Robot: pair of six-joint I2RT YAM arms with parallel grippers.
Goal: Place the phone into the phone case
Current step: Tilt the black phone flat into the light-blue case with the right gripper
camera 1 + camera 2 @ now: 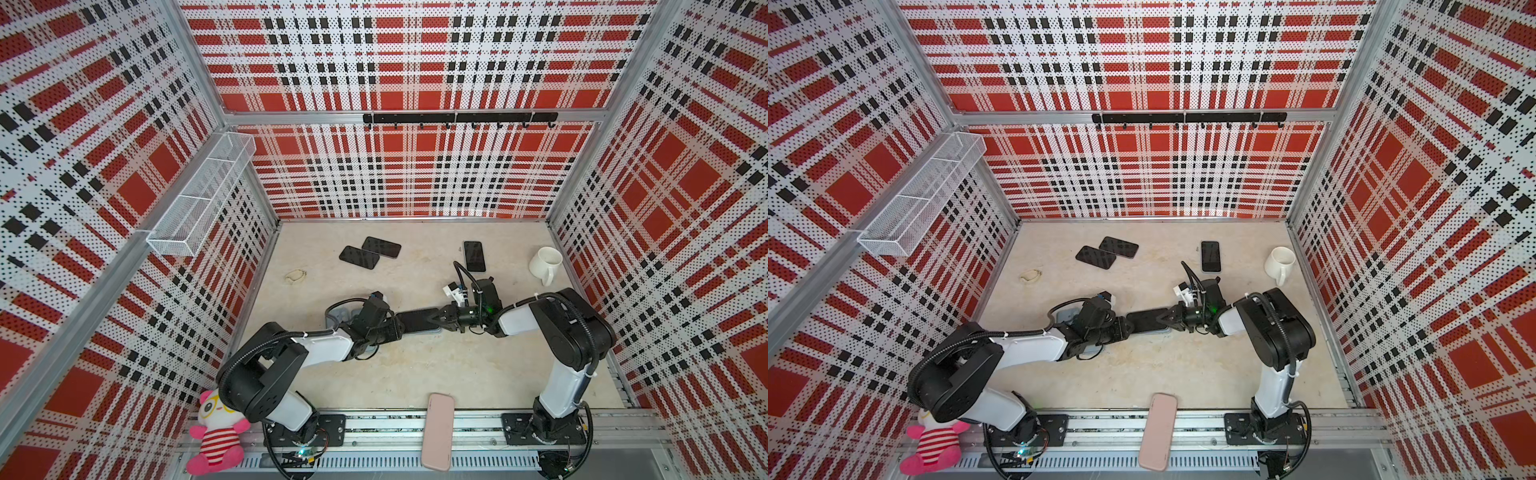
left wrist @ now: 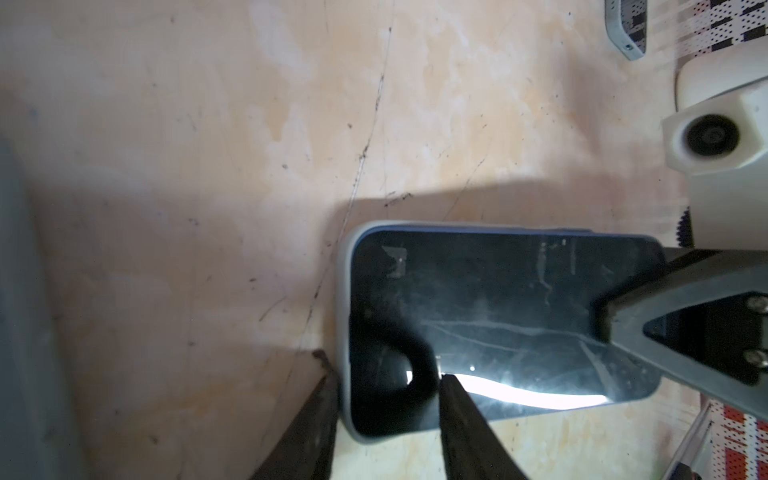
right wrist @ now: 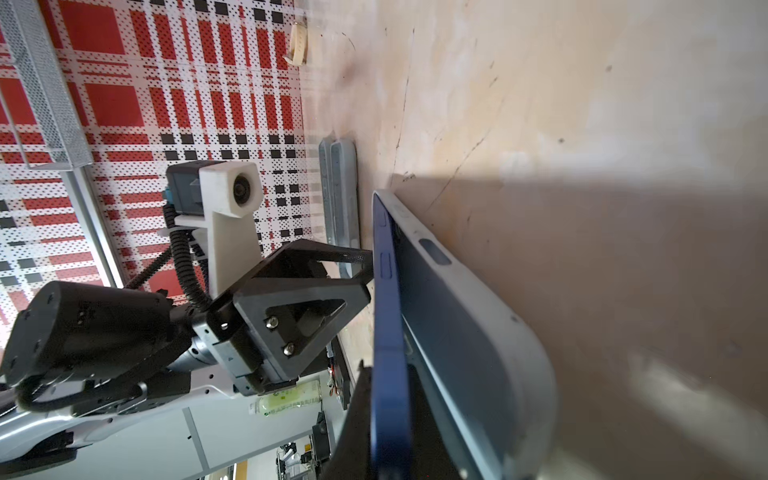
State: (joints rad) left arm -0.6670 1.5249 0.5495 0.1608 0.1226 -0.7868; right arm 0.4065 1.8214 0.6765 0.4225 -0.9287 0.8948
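Note:
The phone has a black screen and a blue edge and lies mid-table. Its left end sits in a pale blue-grey phone case. Its right end is lifted off the case at a slant, seen in the right wrist view on the phone. My right gripper is shut on that lifted end. My left gripper is at the other end with its fingers apart. One finger is outside the case's end, the other over the screen.
A second grey case lies under my left wrist. Two dark phones lie at the back left and another phone at the back middle. A white mug stands at the right. A pink case hangs over the front rail.

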